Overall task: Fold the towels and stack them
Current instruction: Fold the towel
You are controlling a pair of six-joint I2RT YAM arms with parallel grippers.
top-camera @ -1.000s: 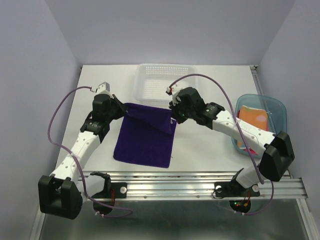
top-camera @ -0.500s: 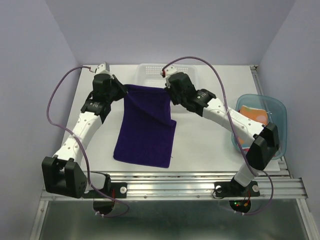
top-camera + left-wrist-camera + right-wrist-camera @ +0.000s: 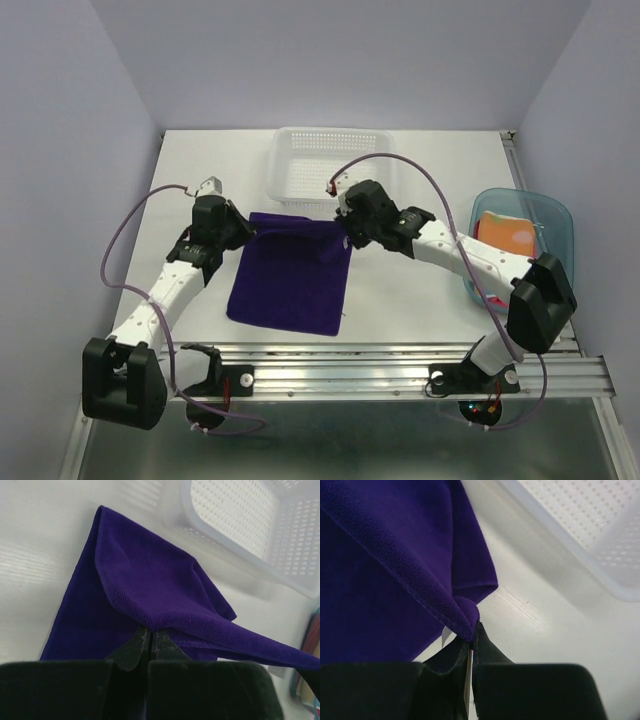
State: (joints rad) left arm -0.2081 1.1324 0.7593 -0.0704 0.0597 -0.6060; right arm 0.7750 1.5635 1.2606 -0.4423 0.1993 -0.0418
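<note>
The left claw (image 3: pixel 150 642) pinches the hem of the purple towel (image 3: pixel 145 587). Beyond the towel, a white basket (image 3: pixel 235 555) stands on the counter (image 3: pixel 35 555).

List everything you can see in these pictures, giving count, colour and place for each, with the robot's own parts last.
purple towel: one, dark purple, middle of the table
orange towel: one, orange with pale spots, in the tray
basket: one, white perforated, far middle of the table
tray: one, translucent teal, table's right edge
table: one, white, under everything
left gripper: one, black, shut on the purple towel's far left corner
right gripper: one, black, shut on its far right corner
</note>
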